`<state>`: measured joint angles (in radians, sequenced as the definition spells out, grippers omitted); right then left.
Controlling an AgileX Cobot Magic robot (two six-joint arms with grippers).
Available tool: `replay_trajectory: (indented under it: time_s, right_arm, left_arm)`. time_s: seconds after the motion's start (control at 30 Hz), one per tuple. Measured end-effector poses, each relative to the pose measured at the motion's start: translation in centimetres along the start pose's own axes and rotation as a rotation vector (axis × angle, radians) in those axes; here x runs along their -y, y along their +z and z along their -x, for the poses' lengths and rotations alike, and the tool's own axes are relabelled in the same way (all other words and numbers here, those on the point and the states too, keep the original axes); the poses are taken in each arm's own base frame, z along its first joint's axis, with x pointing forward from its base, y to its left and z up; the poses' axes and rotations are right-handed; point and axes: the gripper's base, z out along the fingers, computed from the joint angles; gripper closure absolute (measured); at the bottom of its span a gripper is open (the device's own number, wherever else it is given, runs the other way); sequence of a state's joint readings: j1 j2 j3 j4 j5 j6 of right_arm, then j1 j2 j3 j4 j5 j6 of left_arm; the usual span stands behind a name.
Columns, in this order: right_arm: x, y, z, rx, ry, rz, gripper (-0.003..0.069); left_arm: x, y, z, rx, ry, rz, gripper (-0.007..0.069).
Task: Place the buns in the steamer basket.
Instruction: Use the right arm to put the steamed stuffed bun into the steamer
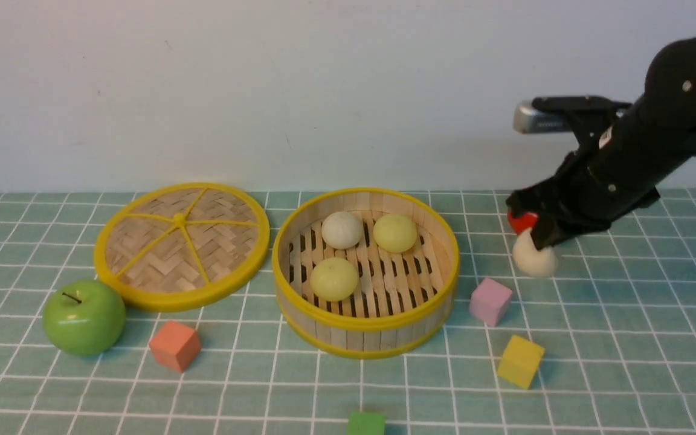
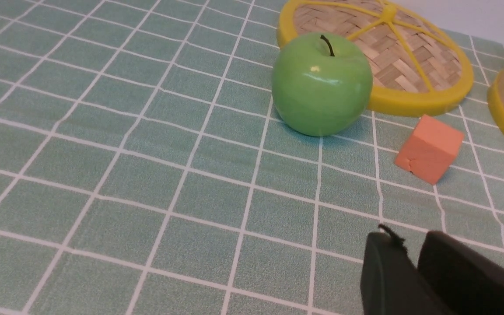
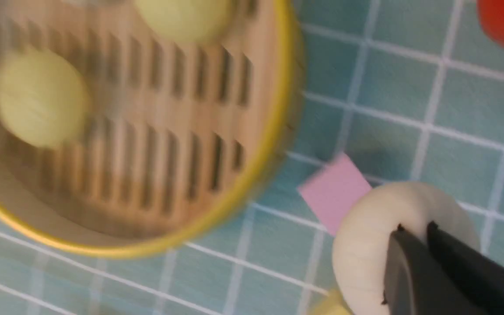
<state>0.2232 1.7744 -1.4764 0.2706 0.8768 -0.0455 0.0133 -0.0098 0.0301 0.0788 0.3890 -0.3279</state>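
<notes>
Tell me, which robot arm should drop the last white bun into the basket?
The right one, probably. The right gripper is already shut on the cream bun, just right of the steamer basket. The left gripper is far away by the green apple, holding nothing.

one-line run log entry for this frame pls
phase: carrying last bun | right gripper: shut on cream bun | steamer basket: three buns inside | left gripper: idle, empty
</notes>
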Motion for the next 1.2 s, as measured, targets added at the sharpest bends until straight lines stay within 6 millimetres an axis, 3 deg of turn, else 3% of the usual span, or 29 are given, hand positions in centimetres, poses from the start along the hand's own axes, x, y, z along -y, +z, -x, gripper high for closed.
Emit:
replay_trajectory:
  time_s: [0.17,0.33,0.53,0.73,0.87,1.03,1.17,1.2]
  right_arm:
    - [-2.1,0.2,0.8,0.089,-0.032,0.11,0.0657]
    - [-5.7,3.6,1.0,0.16,-0.107,0.219,0.0656]
    - [-6.4,8.6,0.0,0.099,-0.121,0.216,0.0644]
    - [-6.0,10.2,-0.4,0.063,-0.114,0.206,0.0599]
    - [-6.0,10.2,-0.4,0.064,-0.109,0.209,0.0501]
    - [-6.0,9.9,-0.6,0.036,-0.12,0.215,0.0291]
    - [-5.8,8.2,-0.4,0.027,-0.139,0.211,0.0202]
    - [-5.4,6.7,-0.2,0.032,-0.128,0.206,0.0178]
  left_arm:
    - [0.0,0.0,0.0,0.0,0.0,0.0,0.0512]
    - [0.0,0.0,0.0,0.0,0.0,0.0,0.0509]
    - [0.0,0.0,0.0,0.0,0.0,0.0,0.0501]
    - [0.0,0.0,0.0,0.0,0.0,0.0,0.0496]
    - [0.0,0.0,0.0,0.0,0.0,0.0,0.0494]
    - [0.0,0.0,0.0,0.0,0.0,0.0,0.049]
    - [0.0,0.0,0.0,0.0,0.0,0.0,0.0484]
    - [0.0,0.0,0.0,0.0,0.0,0.0,0.0482]
